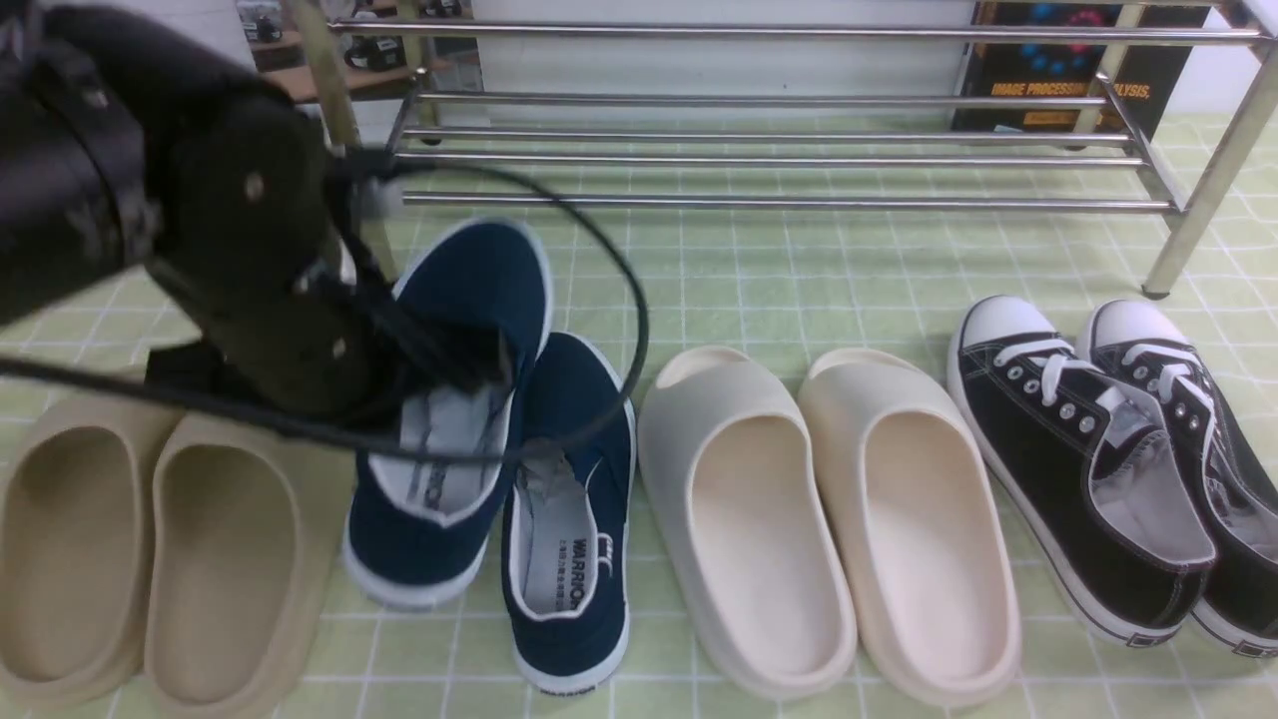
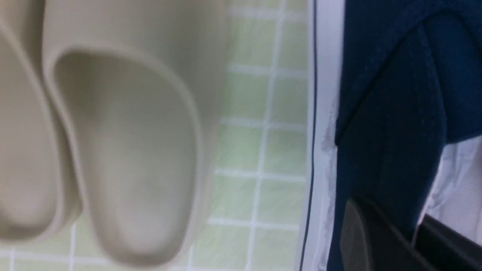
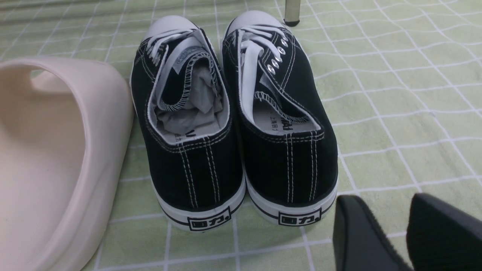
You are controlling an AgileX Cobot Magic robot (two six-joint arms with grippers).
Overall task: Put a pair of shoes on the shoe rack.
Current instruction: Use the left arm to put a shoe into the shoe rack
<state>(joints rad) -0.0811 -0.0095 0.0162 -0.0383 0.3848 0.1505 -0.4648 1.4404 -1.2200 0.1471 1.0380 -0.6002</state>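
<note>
Left shoe (image 1: 429,539): navy canvas, white sole and lining, raised, tilted, toe away from camera. Right shoe (image 1: 574,599): matching navy, beside it, toe away, sole down on green-and-white grid cloth, WARRIOR on insole. Rack (image 1: 779,203): shiny steel, parallel horizontal tubes, upright legs, stands beyond both shoes.

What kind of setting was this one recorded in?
Probably a mock entryway staged in a lab or office: a chrome shoe rack behind rowed footwear, a grid-patterned green mat, and an image-processing book.
</note>
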